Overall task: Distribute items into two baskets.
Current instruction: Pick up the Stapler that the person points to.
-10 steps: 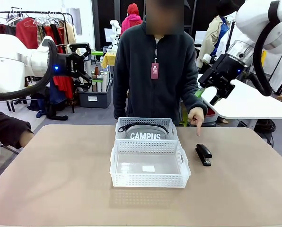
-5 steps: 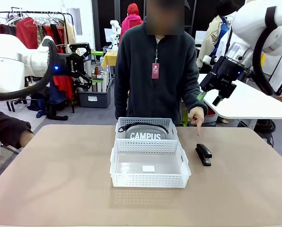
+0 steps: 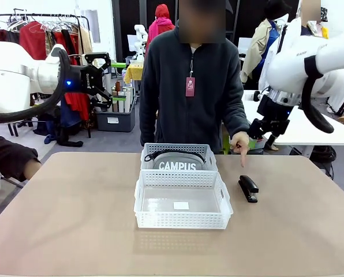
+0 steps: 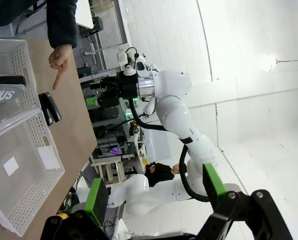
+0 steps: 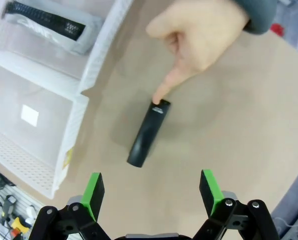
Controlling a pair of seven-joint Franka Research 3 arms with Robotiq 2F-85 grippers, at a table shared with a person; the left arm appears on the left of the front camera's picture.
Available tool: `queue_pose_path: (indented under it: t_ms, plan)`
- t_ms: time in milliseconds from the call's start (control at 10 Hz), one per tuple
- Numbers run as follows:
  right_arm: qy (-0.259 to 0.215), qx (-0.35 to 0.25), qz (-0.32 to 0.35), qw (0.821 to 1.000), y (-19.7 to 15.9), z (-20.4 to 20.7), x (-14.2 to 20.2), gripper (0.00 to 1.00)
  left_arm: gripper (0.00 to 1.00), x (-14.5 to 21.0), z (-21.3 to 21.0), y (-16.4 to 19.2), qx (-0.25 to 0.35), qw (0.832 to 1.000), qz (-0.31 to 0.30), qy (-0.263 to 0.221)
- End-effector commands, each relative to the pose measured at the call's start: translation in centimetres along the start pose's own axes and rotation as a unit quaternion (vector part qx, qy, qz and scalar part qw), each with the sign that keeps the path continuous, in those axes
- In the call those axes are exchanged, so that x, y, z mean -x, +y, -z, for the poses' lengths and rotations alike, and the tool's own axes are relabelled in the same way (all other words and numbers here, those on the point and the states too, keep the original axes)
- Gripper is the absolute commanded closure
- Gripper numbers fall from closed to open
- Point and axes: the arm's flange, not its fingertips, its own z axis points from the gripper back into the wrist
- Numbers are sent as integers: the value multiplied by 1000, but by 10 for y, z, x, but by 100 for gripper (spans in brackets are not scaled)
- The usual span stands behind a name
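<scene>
- Desk: two white lattice baskets sit at its middle, one behind the other, walls touching.
- Far basket: holds the grey CAMPUS pouch. The pouch's black strap lies along its top.
- Near basket: a small white label lies on its floor.
- Black stapler: flat on the desk, just beside the near basket's right wall and not touching it, between that basket and the desk's right edge.
- Person stands at the desk's far edge. One hand has its index finger pointing down at the stapler's far end.
- Right gripper: in the air over the far right part of the desk, beside the person's hand. Jaws are wide apart with nothing between the green pads. In the wrist view the stapler lies below, ahead of the gap.
- Left gripper: raised high over the left part of the desk. Jaws are apart and hold nothing.
</scene>
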Motion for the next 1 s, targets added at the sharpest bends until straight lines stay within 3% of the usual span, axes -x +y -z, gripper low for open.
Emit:
queue_pose_path:
  t_ms: [0,800,900]
  plan:
    - [-2,23,26,999,-8,8,1,0,0,2,0,-2,9,1000,-1,-4]
    - [9,5,16,1000,-17,13,2,0,0,2,0,-2,9,1000,-1,-4]
    - [19,46,20,999,-23,28,1,0,0,2,0,-2,9,1000,-1,-4]
